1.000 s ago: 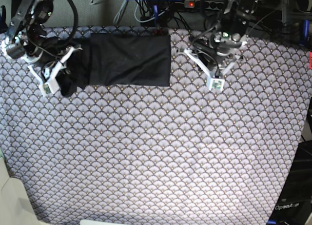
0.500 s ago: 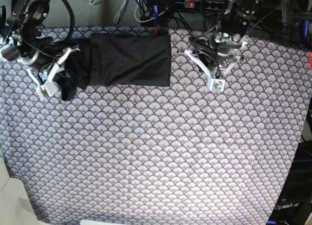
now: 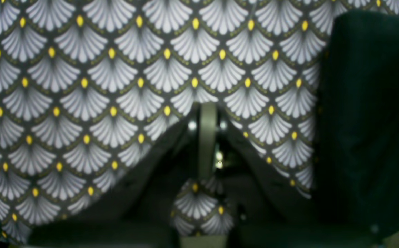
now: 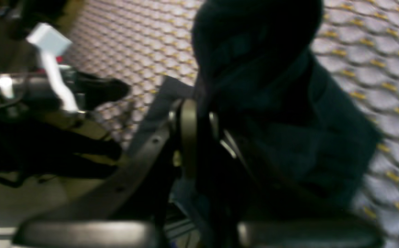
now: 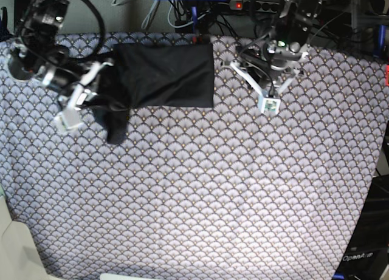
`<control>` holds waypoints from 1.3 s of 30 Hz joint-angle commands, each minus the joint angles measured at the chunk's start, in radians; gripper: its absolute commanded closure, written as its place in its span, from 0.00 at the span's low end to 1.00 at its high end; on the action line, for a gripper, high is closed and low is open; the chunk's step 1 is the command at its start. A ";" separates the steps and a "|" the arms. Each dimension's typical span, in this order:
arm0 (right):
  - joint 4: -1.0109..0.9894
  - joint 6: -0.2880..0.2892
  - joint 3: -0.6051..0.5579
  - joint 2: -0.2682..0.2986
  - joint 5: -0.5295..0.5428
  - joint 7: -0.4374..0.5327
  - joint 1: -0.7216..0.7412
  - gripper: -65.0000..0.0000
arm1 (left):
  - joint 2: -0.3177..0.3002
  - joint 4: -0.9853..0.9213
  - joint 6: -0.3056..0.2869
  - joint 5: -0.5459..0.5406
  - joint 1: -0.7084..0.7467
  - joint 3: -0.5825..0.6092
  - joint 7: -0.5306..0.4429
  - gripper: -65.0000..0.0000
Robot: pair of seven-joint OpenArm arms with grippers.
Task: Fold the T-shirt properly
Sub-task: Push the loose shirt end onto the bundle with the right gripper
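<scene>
At about ten o'clock in the base view, our right gripper is clenched on a bunched end of the T-shirt; the right wrist view shows dark cloth pinched between its jaws and mounded up against them. From that grip a loose tail of black cloth hangs toward six o'clock and trails onto the scallop-patterned cloth covering the tabletop. The rest of the T-shirt lies as a flat dark rectangle at roughly twelve o'clock, near the far edge.

Our left gripper sits at about one o'clock, closed on nothing — its wrist view shows only the patterned cloth beneath, with the T-shirt's edge off at three o'clock of that frame.

We judge the risks as follows. The grip is on a wad rather than a clean edge, so carrying it over could lay a lumpy, crooked fold. The dangling tail may drag or tuck under. With nothing pinning the flat part, a pull from our right gripper could slide the whole rectangle — or rumple the patterned cloth below.
</scene>
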 commanded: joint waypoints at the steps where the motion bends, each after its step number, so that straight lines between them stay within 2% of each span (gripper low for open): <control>1: 0.018 -0.001 -0.015 -0.004 0.062 0.026 0.007 1.00 | 0.000 0.021 0.000 0.002 -0.007 -0.002 -0.012 1.00; 6: 0.018 -0.001 -0.085 -0.032 0.061 0.059 -0.033 1.00 | -0.001 0.020 0.000 0.002 -0.007 -0.007 -0.014 1.00; 13: 0.015 -0.001 -0.250 0.021 0.053 0.218 -0.114 1.00 | -0.001 0.014 0.000 0.002 -0.008 -0.007 -0.015 1.00; 17: 0.010 -0.001 -0.342 0.030 -0.036 0.293 -0.119 1.00 | -0.001 0.014 0.000 0.002 -0.008 -0.005 -0.015 1.00; 21: 0.008 -0.001 -0.435 0.030 -0.076 0.309 -0.113 1.00 | -0.001 0.014 0.000 0.002 -0.008 -0.005 -0.015 1.00; 28: 0.007 -0.001 -0.440 0.024 -0.185 0.310 -0.119 1.00 | -0.008 0.021 0.000 0.009 -0.001 -0.007 -0.015 1.00; 36: -0.007 -0.001 -0.443 0.022 -0.188 0.306 -0.113 1.00 | -0.008 0.021 0.000 0.009 0.002 -0.007 -0.015 1.00; 39: -0.007 -0.001 -0.443 0.022 -0.189 0.306 -0.113 0.95 | -0.008 0.021 0.000 0.008 0.002 -0.007 -0.015 1.00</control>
